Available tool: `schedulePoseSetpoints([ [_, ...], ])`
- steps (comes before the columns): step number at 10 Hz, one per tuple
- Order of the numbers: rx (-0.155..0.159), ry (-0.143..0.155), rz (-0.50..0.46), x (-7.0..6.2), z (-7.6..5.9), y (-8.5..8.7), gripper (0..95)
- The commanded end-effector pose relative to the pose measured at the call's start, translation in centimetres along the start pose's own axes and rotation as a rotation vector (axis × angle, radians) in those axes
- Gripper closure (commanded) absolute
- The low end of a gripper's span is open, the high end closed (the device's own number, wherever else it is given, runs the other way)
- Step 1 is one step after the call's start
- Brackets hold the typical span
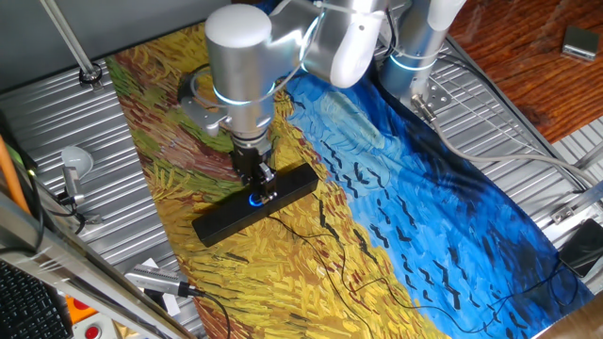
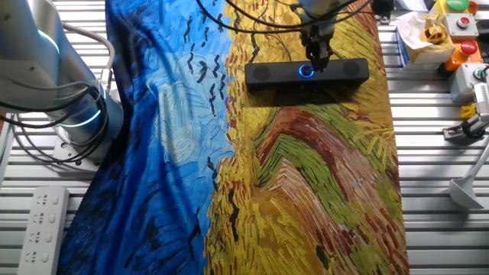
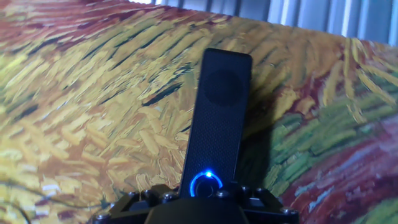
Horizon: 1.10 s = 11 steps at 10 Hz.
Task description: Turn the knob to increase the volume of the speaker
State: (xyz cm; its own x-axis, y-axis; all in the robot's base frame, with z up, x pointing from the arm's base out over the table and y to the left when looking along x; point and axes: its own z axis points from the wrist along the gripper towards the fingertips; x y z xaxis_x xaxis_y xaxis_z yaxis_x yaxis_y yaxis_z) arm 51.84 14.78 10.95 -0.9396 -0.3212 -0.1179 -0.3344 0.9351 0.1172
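Observation:
The speaker (image 1: 254, 204) is a long black bar lying on the painted cloth. It also shows in the other fixed view (image 2: 306, 74) and in the hand view (image 3: 217, 118). The knob (image 3: 206, 185) glows with a blue ring at the bar's middle; its glow shows in both fixed views (image 1: 254, 198) (image 2: 307, 71). My gripper (image 1: 256, 185) points straight down onto the middle of the bar, in the other fixed view too (image 2: 315, 61). In the hand view the gripper (image 3: 205, 194) has its dark fingers half open by the knob.
A thin black cable (image 1: 311, 231) runs from the speaker over the cloth. A grey microphone-like object (image 1: 73, 166) stands on the ribbed table at the left. A power strip (image 2: 40, 225) and a box with coloured buttons (image 2: 458, 30) lie at the edges.

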Motion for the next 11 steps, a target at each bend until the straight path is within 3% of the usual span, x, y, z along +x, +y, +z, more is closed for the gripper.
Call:
schedulePoseSetpoints([
  [1, -0.001, 0.012, -0.051, -0.01, 0.03, 0.04, 38.0],
  [7, 0.003, 0.003, -0.042, -0.01, 0.03, 0.04, 38.0],
  [11, 0.022, 0.012, 0.01, -0.01, 0.03, 0.04, 38.0],
])
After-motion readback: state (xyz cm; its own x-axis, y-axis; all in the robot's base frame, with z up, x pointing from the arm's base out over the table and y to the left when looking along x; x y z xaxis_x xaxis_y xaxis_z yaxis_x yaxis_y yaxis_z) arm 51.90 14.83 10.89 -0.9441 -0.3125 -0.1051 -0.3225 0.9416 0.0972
